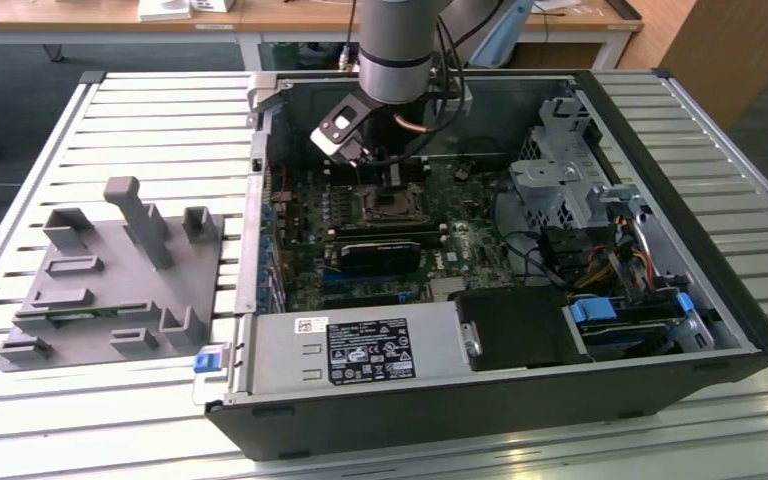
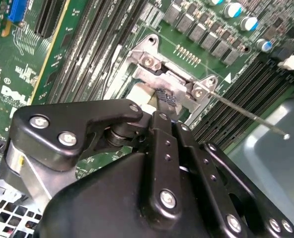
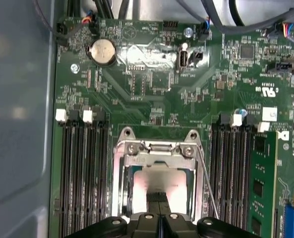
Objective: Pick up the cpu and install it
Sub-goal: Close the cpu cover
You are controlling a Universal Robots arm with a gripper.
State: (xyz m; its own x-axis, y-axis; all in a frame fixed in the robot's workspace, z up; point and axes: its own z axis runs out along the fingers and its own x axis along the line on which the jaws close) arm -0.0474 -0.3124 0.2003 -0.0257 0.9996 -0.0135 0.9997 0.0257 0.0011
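In the exterior view my gripper (image 1: pixel 373 170) reaches down into the open computer case, just above the dark square socket (image 1: pixel 387 207) on the motherboard. Both wrist views show the socket's metal frame (image 3: pixel 159 148) (image 2: pixel 151 62) with the cpu (image 3: pixel 147 181) (image 2: pixel 141 93) lying flat inside it, its shiny silver top catching the light. The gripper (image 3: pixel 159 197) (image 2: pixel 165 96) is shut, its two fingertips pressed together over the middle of the cpu. Whether they touch the cpu I cannot tell.
A thin lever rod (image 2: pixel 246 114) sticks out beside the socket. Memory slots (image 3: pixel 82 173) (image 3: pixel 233 158) flank it. A black block (image 1: pixel 381 250) sits just nearer than the socket, a power supply (image 1: pixel 351 350) in front, a drive cage (image 1: pixel 558 180) to the exterior view's right. A grey fixture (image 1: pixel 111 275) lies outside the case.
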